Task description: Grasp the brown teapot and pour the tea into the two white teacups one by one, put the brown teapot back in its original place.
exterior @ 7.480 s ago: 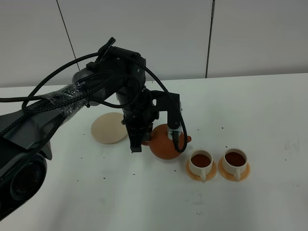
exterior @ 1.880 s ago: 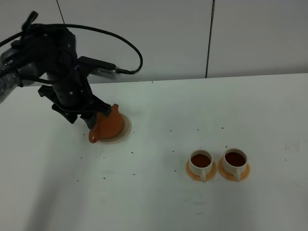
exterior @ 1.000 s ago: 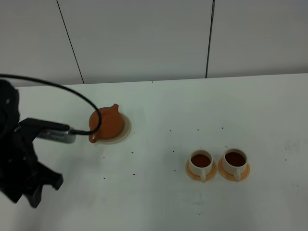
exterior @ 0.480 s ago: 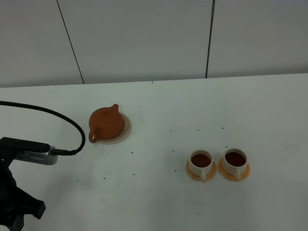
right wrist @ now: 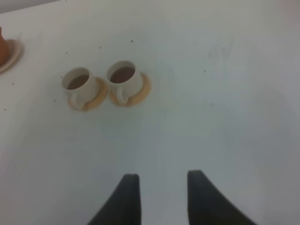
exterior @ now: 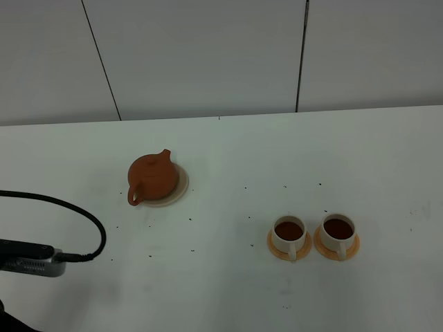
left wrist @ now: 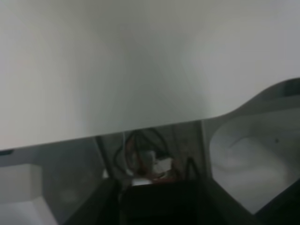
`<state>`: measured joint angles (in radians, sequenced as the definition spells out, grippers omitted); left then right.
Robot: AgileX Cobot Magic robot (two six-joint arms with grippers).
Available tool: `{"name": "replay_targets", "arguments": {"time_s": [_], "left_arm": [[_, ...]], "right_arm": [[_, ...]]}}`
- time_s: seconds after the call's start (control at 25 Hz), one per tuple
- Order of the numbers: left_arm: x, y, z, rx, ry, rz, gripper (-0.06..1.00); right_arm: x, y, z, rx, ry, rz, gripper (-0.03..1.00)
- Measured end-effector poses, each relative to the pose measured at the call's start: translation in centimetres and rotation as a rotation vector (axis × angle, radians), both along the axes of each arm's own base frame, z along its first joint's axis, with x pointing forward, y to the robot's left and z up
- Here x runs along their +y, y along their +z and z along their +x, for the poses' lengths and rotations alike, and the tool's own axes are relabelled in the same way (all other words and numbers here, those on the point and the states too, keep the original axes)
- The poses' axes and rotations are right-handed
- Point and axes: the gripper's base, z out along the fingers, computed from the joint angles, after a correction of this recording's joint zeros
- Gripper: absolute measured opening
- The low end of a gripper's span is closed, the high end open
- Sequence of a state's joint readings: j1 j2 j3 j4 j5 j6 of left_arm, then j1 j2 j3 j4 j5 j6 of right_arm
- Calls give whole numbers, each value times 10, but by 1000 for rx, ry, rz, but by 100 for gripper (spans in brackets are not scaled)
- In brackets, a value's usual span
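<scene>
The brown teapot (exterior: pixel 154 178) stands upright on the cream coaster (exterior: pixel 179 185) at the left middle of the table, with nothing holding it. The two white teacups (exterior: pixel 288 232) (exterior: pixel 338 229), each on an orange saucer, stand side by side at the right and hold dark tea. They also show in the right wrist view (right wrist: pixel 78 84) (right wrist: pixel 123 78). My right gripper (right wrist: pixel 161 187) is open and empty, well short of the cups. My left gripper (left wrist: pixel 159 187) shows only as faint blurred fingers, set apart, over the table's edge and far from the teapot.
A grey part of the left arm with a black cable (exterior: pixel 31 257) lies at the lower left corner. Small dark specks dot the white table (exterior: pixel 228 290). A white panelled wall (exterior: pixel 208 55) stands behind it.
The left arm has drawn back down and to the left, almost out of the exterior view. The teapot stays on the coaster where it was let go. The cups have not moved.
</scene>
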<state>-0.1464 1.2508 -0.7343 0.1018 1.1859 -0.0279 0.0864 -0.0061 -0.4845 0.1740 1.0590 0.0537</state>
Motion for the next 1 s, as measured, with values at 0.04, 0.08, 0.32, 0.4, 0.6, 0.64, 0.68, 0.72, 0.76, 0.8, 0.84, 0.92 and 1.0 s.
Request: {"name": "replay_targets", "arguments": {"time_s": [0.04,0.08,0.32,0.4,0.6,0.64,0.68,0.72,0.76,0.8,0.84,0.92,1.0], "left_arm": [[3,2,-2,-11,35,-17,45],[7,5,-4,-27,69,-40,45],[22,17,-19,-106,116,-111,45],[25,15,-27,-110,130,-111,45],[29,10,-45,-127,223,-104,45],[29,9,-48,-134,236,-103,45],[28,8,-52,-142,245,-102,45],[29,8,-56,-156,247,-97,45],[29,7,-59,-167,256,-96,45],[28,6,-62,-186,256,-95,45],[28,7,-64,-206,255,-96,45],[28,9,-67,-251,252,-97,45],[28,11,-68,-301,249,-97,45]], "right_arm": [[0,0,0,0,0,0,24],[0,0,0,0,0,0,24],[0,0,0,0,0,0,24],[0,0,0,0,0,0,24],[0,0,0,0,0,0,24],[0,0,0,0,0,0,24],[0,0,0,0,0,0,24],[0,0,0,0,0,0,24],[0,0,0,0,0,0,24],[0,0,0,0,0,0,24],[0,0,0,0,0,0,24],[0,0,0,0,0,0,24],[0,0,0,0,0,0,24]]}}
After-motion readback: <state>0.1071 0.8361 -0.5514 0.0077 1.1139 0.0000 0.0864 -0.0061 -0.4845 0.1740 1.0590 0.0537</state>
